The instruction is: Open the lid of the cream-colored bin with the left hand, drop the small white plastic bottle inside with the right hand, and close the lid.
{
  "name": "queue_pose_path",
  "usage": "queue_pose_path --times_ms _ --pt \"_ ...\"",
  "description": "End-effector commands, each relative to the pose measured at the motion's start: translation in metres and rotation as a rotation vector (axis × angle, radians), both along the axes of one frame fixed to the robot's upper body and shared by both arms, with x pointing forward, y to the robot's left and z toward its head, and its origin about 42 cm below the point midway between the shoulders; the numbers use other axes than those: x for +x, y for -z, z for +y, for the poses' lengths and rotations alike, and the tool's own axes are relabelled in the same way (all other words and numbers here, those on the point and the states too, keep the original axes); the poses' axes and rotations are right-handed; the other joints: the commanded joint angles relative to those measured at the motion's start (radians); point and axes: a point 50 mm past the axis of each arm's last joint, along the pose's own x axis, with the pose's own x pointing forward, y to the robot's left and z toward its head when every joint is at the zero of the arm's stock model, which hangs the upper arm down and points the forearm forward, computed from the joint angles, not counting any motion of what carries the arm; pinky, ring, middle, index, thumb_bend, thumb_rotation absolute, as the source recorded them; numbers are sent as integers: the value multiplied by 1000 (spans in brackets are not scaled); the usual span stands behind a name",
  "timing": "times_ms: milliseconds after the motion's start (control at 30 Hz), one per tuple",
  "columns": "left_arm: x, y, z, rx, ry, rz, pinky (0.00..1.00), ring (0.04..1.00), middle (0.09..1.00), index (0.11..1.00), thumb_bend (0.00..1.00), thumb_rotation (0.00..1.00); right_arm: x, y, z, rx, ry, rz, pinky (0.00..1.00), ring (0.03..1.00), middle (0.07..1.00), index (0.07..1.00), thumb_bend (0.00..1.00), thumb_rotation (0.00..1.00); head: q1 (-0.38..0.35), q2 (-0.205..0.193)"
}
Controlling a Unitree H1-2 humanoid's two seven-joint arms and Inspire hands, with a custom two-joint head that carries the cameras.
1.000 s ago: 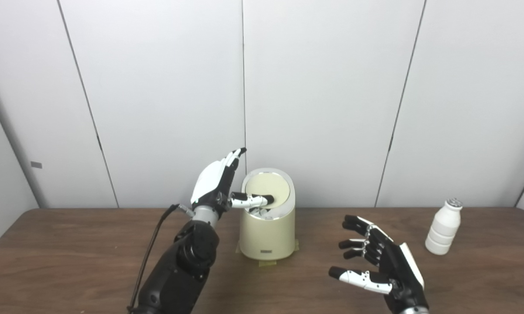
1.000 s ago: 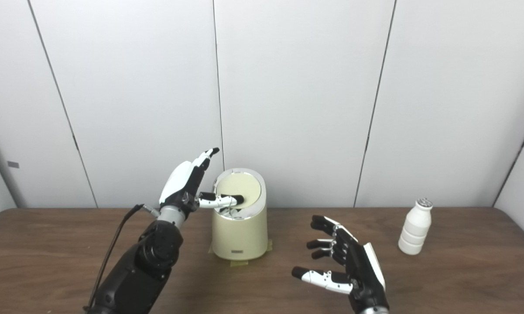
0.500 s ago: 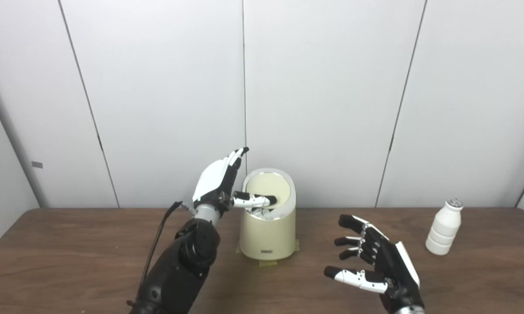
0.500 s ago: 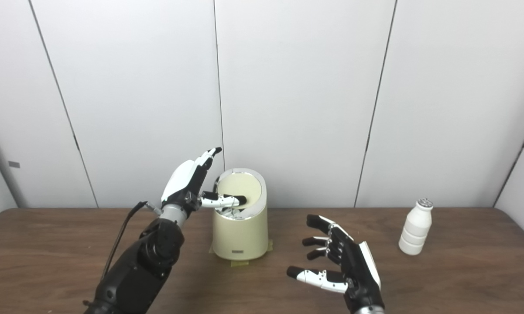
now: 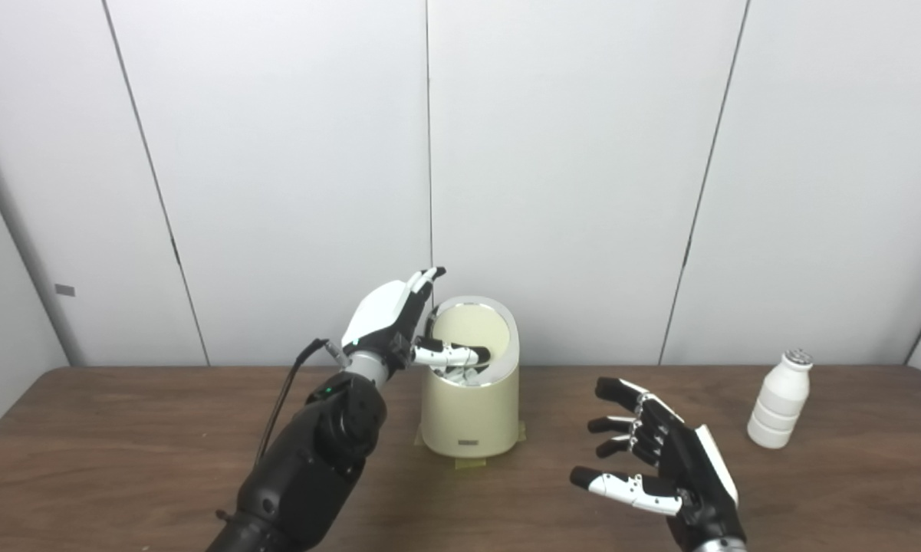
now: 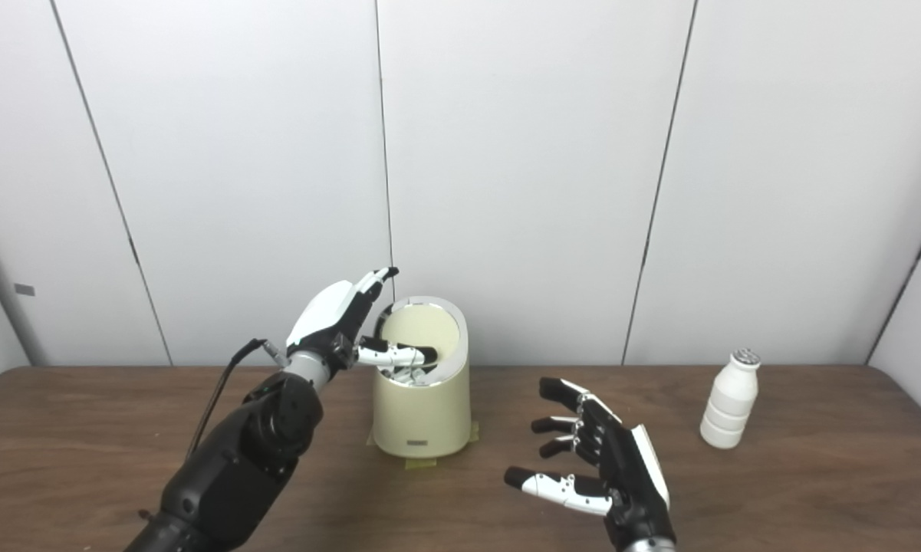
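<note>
- The round cream-colored plastic bin (image 5: pixel 470 399) stands on the brown wooden table (image 5: pixel 123 460), near the table's back edge and a little left of the middle.
- The bin's round cream-colored lid (image 5: pixel 475 333) is still down, so the top of the bin is not yet open. Something white is mirrored in the shiny rim, but it is too small to name.
- The black and white left hand (image 5: pixel 387 322) is at about 9 o'clock from the bin's top. Its fingers (image 5: pixel 422 280) point up and are held close together, and its thumb (image 5: pixel 448 355) reaches across the bin's mouth, over the lid.
- The thumb looks placed there to press the lid down and open it. It holds nothing; it only presses.
- The black and white right hand (image 6: pixel 602 468) hovers over the table at about 4 o'clock from the bin. It is partly curled and empty, palm turned toward the left.
- The small white plastic bottle (image 6: pixel 728 410) stands upright at about 3 o'clock from the bin, well apart from it and from the right hand.
- The lid step seems under way. The right hand probably has to go to the bottle next, since it has not been picked up yet.
- If the thumb slips, the lid could stay shut.
</note>
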Motion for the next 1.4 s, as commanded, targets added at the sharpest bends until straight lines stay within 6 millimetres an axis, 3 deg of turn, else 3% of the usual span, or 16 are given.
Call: queue_pose_path --times_ms 0,133,300,467,733,933,1033,1167,1367 --pt "0 -17 3 -61 -10 -67 770 945 1000 1000 801 46 4 -20 1 -1 -6 -79 495 641 794 750 693 124 0 0" --pt "-8 -29 7 -242 -20 -179 736 917 970 982 757 159 3 -20 2 2 -6 -74 496 640 789 748 687 113 -1 0" --pt "-18 -39 15 -442 -15 -302 853 959 982 977 682 175 4 -18 1 4 -7 -74 502 644 788 748 683 109 5 -1" --pt "-36 -38 32 -621 6 -272 856 938 956 969 673 242 3 -18 0 16 -12 -66 509 653 789 748 683 115 5 2" --pt "-91 -2 73 -736 5 -223 820 855 873 917 702 352 4 -17 -3 -17 1 -69 525 652 786 751 684 139 9 10" --pt "-124 15 85 -749 -28 -203 766 799 827 869 737 337 4 -16 -5 -6 -1 -66 535 655 781 755 693 139 14 16" --pt "-139 25 91 -793 -60 -185 781 815 830 879 763 325 5 -14 -8 11 -3 -65 541 650 786 757 705 161 18 17" --pt "-148 41 96 -791 -89 -164 702 806 841 890 739 318 6 -14 -9 -1 6 -61 534 638 784 757 702 162 17 15" --pt "-149 61 101 -783 -85 -90 569 702 780 852 730 293 7 -13 -10 7 9 -69 530 626 769 768 688 144 4 9"
